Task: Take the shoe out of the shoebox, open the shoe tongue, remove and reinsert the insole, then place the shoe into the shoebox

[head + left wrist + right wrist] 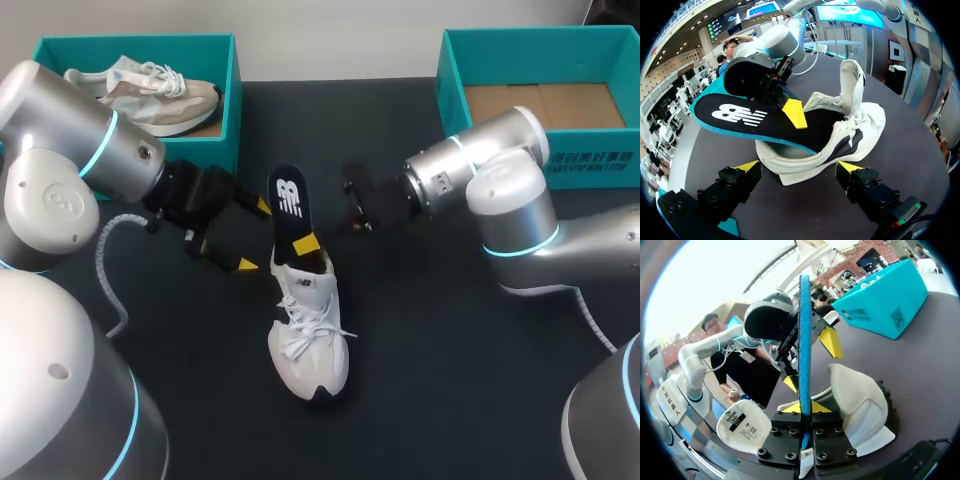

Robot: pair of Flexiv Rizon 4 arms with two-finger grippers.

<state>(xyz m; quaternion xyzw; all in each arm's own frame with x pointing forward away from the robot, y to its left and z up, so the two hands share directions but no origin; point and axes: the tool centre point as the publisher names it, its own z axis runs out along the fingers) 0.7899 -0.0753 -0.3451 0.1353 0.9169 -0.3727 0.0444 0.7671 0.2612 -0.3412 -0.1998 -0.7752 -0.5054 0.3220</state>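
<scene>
Right now, your right claw pinches the insole, whose lower end sits in the heel opening of the white shoe, mid-tabletop. Your left claw stands wide, just beside the heel, gripping nothing.

Risk: shoe unheld, so a pull or push on the insole may drag or tip it; insole could buckle. Claws close together; a knock is possible.

Tabletop dark, matte. Teal shoebox well apart on the right; second shoebox, with a tan shoe, far left.
</scene>
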